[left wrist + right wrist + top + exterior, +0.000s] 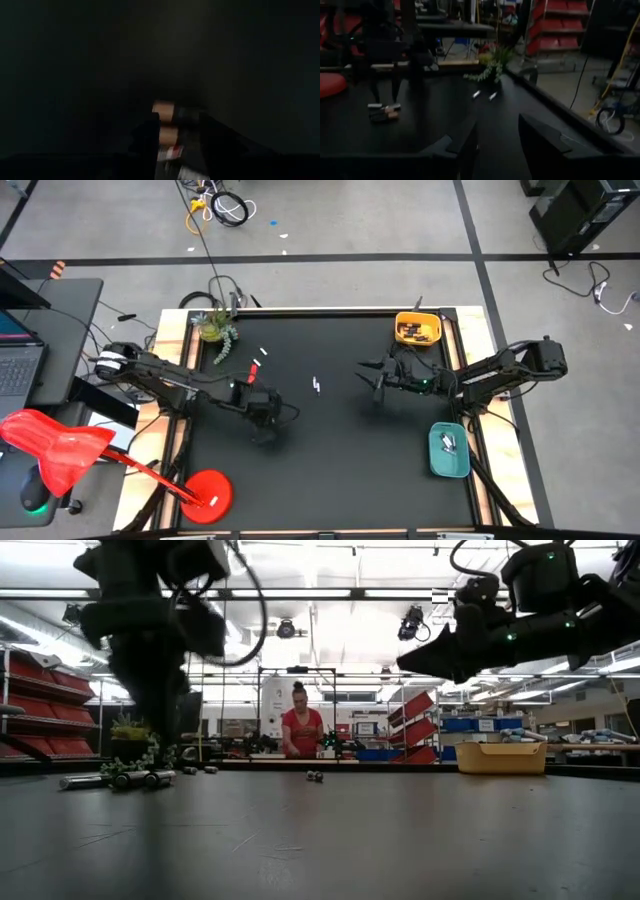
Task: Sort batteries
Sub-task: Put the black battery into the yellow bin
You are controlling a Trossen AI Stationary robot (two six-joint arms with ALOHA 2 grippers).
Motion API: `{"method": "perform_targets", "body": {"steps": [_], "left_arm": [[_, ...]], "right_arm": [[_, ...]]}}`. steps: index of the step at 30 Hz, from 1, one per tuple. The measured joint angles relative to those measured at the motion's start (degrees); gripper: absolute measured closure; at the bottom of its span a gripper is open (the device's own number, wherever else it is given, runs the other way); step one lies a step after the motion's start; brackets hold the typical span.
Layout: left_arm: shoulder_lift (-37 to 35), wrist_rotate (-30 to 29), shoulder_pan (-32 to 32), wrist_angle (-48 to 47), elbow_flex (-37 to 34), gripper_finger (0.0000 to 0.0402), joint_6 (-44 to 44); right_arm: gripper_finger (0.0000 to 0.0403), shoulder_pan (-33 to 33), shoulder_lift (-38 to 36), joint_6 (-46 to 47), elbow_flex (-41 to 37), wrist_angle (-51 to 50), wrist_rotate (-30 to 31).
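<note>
Batteries [170,127] half-hidden between left fingers [145,137]

From where I stand, the left gripper [262,408] hides whatever lies under it on the black table [340,470], and its wrist view is nearly all darkness: only a couple of copper-tipped batteries [168,122] and some silvery ones show between its fingers [146,137], too blurred to say if they are clamped. At the table's one o'clock the yellow tray [417,329] holds dark specks too small to count; at four o'clock the teal tray [448,450] holds silvery batteries. The red lamp [60,448] at eight o'clock is cut by the edge.
</note>
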Motion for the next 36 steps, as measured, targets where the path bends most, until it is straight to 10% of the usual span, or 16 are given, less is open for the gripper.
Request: {"method": "perform_targets", "body": {"steps": [20, 36], "left_arm": [[2.5, -5.7, -5.1, 2.5, 0.2, 0.0074, 3.7], [10.8, -4.8, -5.1, 4.0, 0.3, 0.0066, 5.5]], "right_arm": [[0.0269, -4.0, 0.0, -1.0, 0.1, 3.5, -6.7], [0.027, -4.0, 0.0, -0.4, 0.1, 3.3, -6.8]]}}
